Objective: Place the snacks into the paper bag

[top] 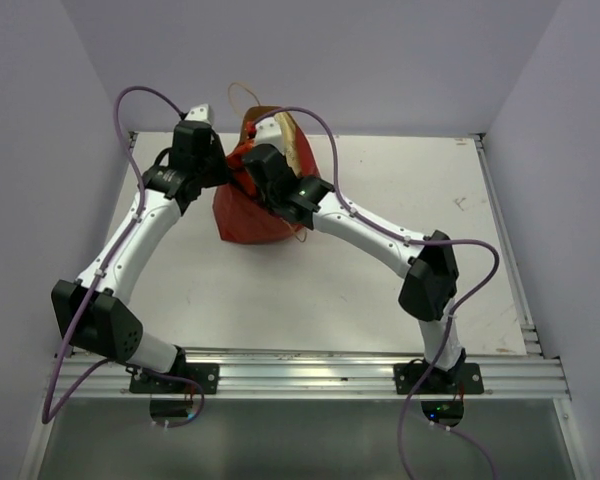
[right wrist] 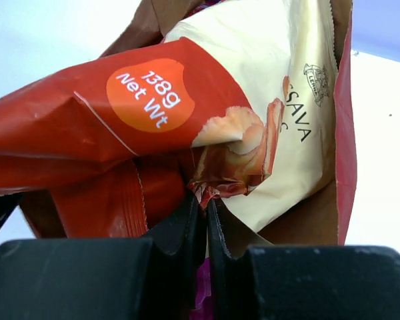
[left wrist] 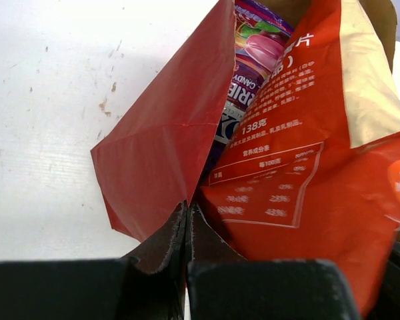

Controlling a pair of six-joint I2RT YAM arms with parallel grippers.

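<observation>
The reddish-brown paper bag (top: 242,218) stands at the back middle of the table. My left gripper (top: 224,166) is at its left rim; in the left wrist view the gripper (left wrist: 187,208) is shut on the bag's red wall (left wrist: 163,140). My right gripper (top: 255,158) reaches into the bag's mouth and in the right wrist view (right wrist: 207,198) is shut on a crumpled edge of the beige-orange chips packet (right wrist: 253,80), which stands partly inside the bag. A purple candy pack (left wrist: 257,50) shows deeper inside. The green-white packet is hidden.
The bag's tan inside (right wrist: 307,220) and its string handle (top: 242,95) show. White tabletop (top: 400,200) lies to the right and in front of the bag. Lilac walls enclose the table on three sides.
</observation>
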